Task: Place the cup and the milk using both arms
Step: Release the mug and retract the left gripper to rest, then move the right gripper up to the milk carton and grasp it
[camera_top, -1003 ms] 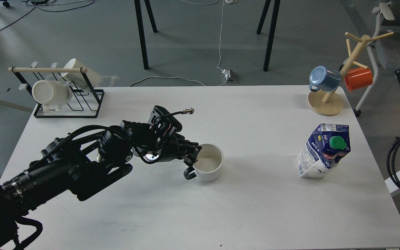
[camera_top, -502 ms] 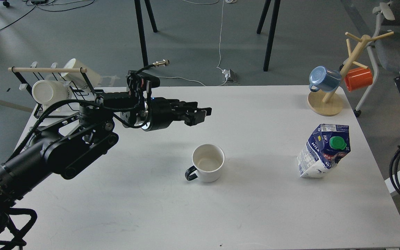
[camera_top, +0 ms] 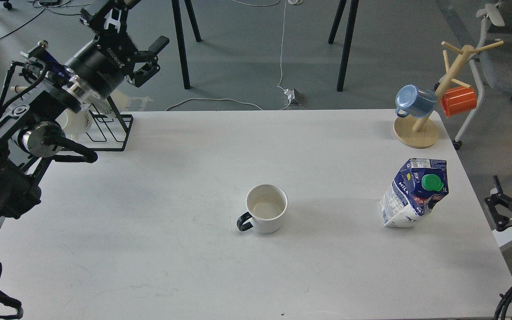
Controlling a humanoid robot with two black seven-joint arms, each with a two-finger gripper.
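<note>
1. White bench (camera_top: 171,266): near half bare, nothing between the near edge and the cup.
2. Cup (camera_top: 266,214) stands upright around bench centre, black handle to its near-left, inside pale. Nothing touches it.
3. Milk (camera_top: 415,193) stands on the right side of the bench, dented, leaning a bit, green cap facing the camera. Well apart from the cup, open bench between them.
4. Right end effector (camera_top: 500,209) off the bench's right edge, near the milk but not touching; fingers look spread, holding nothing.
5. Far right corner: wooden mug tree (camera_top: 420,129) with blue mug (camera_top: 411,101) and orange mug (camera_top: 459,100) hanging on it.
6. Far left corner: black wire rack (camera_top: 109,129) with cream mugs (camera_top: 78,122), partly hidden behind the left arm.
7. Left end effector (camera_top: 149,60) is raised above the rack past the far-left bench edge, fingers open wide, empty.
8. Versus half a second ago: the left arm has swung up and back from above the bench middle; the right end effector has moved lower at the right edge of view. Cup and milk unmoved.
</note>
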